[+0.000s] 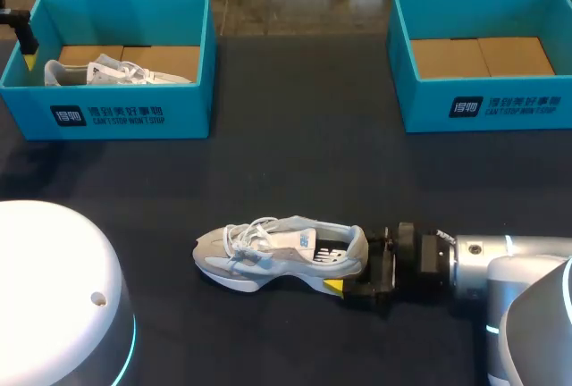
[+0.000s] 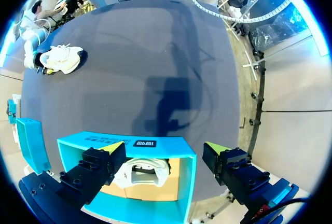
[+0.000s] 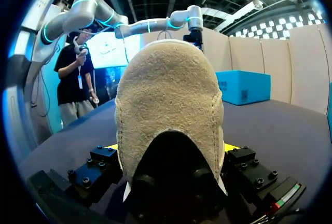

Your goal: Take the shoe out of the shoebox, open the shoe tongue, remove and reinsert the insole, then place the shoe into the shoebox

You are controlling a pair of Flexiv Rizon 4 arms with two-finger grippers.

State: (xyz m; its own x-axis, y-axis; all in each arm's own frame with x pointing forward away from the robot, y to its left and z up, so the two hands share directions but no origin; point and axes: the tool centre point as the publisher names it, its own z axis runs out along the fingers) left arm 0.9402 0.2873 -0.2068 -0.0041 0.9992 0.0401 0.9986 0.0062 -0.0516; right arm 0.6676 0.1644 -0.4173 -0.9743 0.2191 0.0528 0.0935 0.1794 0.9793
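A grey and white shoe stands on its sole mid-table, toe pointing left. My right gripper is at its heel, open, one yellow-tipped finger on each side. In the right wrist view the beige heel fills the gap between the fingers. The left blue shoebox holds a second white shoe. My left gripper hangs open over that box's left end. In the left wrist view this boxed shoe lies below the gripper, untouched. The shoe on the table shows far off.
A second blue box stands at the back right, showing only its cardboard floor. The dark table runs bare between the two boxes and the shoe. My left arm's white base fills the front left corner.
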